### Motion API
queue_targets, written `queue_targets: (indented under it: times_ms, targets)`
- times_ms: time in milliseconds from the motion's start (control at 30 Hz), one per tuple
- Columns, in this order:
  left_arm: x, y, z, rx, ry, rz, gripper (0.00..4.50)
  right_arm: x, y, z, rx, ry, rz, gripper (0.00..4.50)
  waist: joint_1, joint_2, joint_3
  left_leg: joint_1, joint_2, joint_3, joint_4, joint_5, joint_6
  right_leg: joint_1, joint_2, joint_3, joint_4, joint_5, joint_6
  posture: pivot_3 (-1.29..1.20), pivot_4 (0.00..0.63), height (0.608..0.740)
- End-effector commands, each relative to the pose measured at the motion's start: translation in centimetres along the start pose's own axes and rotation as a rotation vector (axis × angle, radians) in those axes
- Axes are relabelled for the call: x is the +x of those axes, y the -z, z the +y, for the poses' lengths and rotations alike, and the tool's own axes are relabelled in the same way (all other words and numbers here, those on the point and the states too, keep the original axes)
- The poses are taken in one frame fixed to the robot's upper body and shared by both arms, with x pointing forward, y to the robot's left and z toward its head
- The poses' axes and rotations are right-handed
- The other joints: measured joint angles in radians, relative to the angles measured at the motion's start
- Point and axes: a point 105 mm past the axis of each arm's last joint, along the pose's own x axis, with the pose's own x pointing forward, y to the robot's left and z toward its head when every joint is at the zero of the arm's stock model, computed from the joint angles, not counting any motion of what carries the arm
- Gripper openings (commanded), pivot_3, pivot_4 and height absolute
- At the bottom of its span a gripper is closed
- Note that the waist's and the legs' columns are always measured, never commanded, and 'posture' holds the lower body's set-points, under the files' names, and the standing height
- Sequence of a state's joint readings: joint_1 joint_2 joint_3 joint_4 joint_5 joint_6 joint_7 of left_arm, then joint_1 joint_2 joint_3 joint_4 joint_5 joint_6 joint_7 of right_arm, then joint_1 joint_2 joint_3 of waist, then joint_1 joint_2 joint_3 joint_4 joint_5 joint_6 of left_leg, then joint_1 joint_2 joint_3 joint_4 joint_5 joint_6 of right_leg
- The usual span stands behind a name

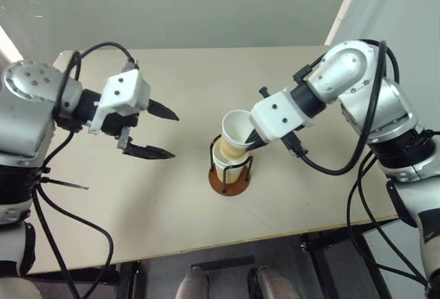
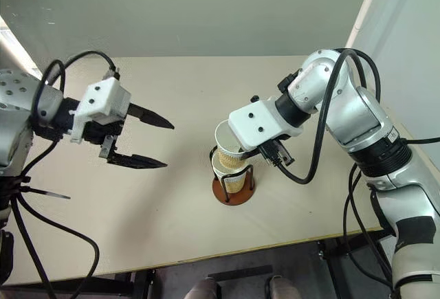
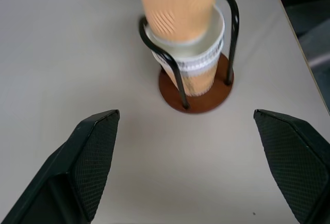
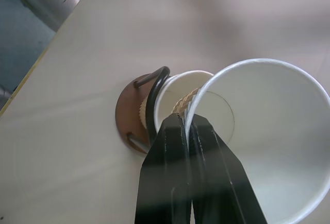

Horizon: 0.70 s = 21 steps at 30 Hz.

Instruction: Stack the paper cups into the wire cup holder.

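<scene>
On beige table (image 1: 172, 196), near front edge: wire cup holder (image 1: 227, 175) upright, paper cup (image 3: 198, 62) seated inside | just above holder: second paper cup (image 1: 236, 134) tilted, base entering seated cup, rim pinched by right gripper (image 4: 188, 131), clamped tight | left of holder, well apart: left gripper (image 1: 163, 134) spread wide, empty.

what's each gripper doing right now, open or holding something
left gripper: open, holding nothing
right gripper: shut on the rim of the top paper cup
</scene>
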<state>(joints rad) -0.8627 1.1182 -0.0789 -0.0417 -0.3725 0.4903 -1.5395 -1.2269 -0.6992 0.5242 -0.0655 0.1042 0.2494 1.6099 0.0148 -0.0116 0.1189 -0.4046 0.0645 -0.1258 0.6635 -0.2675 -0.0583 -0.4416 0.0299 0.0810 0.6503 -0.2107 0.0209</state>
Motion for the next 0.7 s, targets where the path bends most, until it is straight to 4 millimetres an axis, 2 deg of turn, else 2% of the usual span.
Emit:
queue_targets:
  times_ms: [33, 200, 300, 500, 567, 700]
  targets:
    - [-1.0, -1.1, 0.1, 0.031, -0.037, -0.014, 4.5, -0.3, -0.6, 0.2, -0.034, -0.006, -0.011, 0.02, -0.001, 0.0, 0.0, 0.0, 0.0, 0.0, 0.0, 0.0, 0.0, 0.0, 0.0, 0.0, 0.0, 0.0, 0.0, 0.0, 0.15, 0.74]
    - [-0.9, -1.0, 0.0, 0.028, -0.04, -0.012, 4.5, 0.3, -0.3, -0.1, -0.037, -0.005, -0.005, 0.02, -0.001, 0.0, 0.0, 0.0, 0.0, 0.0, 0.0, 0.0, 0.0, 0.0, 0.0, 0.0, 0.0, 0.0, 0.0, 0.0, 0.15, 0.74]
    - [-0.8, -0.9, 0.0, 0.027, -0.042, -0.008, 4.5, 0.3, -0.5, -0.4, -0.029, 0.01, -0.022, 0.57, -0.001, 0.0, 0.0, 0.0, 0.0, 0.0, 0.0, 0.0, 0.0, 0.0, 0.0, 0.0, 0.0, 0.0, 0.0, 0.0, 0.15, 0.74]
    - [-0.6, -0.5, -0.2, 0.022, -0.041, -0.003, 4.5, -0.6, -1.0, -2.6, 0.036, 0.139, -0.076, 2.52, -0.003, 0.0, 0.0, 0.0, 0.0, 0.0, 0.0, 0.0, 0.0, -0.001, 0.0, 0.0, 0.001, 0.0, 0.0, 0.0, 0.15, 0.74]
    - [-0.5, -0.4, -0.3, 0.011, -0.047, -0.007, 4.5, -1.3, -1.2, -3.3, 0.092, 0.194, -0.127, 2.52, -0.003, 0.0, 0.0, 0.0, 0.0, 0.0, 0.0, 0.0, 0.0, -0.001, 0.0, 0.0, 0.001, 0.0, 0.0, 0.0, 0.15, 0.74]
    - [-0.6, 0.2, 0.7, -0.064, -0.145, -0.065, 4.5, -3.3, -1.7, -5.5, 0.347, 0.394, -0.379, 2.52, -0.003, 0.0, 0.0, 0.0, 0.0, 0.0, 0.0, 0.0, -0.001, -0.001, 0.0, 0.0, 0.001, 0.0, 0.0, 0.0, 0.15, 0.74]
